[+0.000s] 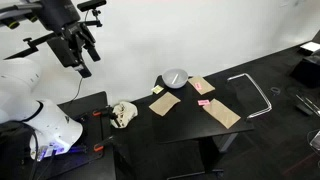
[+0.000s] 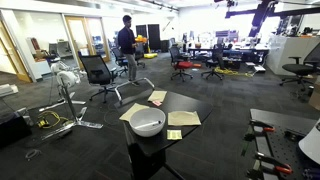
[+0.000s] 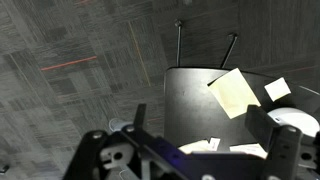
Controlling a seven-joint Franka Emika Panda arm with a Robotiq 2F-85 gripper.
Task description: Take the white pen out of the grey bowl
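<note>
One gripper (image 1: pixel 84 68) well apart from grey bowl (image 1: pixel 175 77)

Brown paper sheets (image 1: pixel 222 112) on black table (image 1: pixel 186 122), office chair (image 2: pixel 97 72), person (image 2: pixel 126 45) standing

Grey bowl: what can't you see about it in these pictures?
- Both exterior views: the grey bowl is too small for fine detail, but a pen can be made out inside.
- Wrist view: the bowl is partly behind a finger of the claw, near the right edge, and blurred.
</note>
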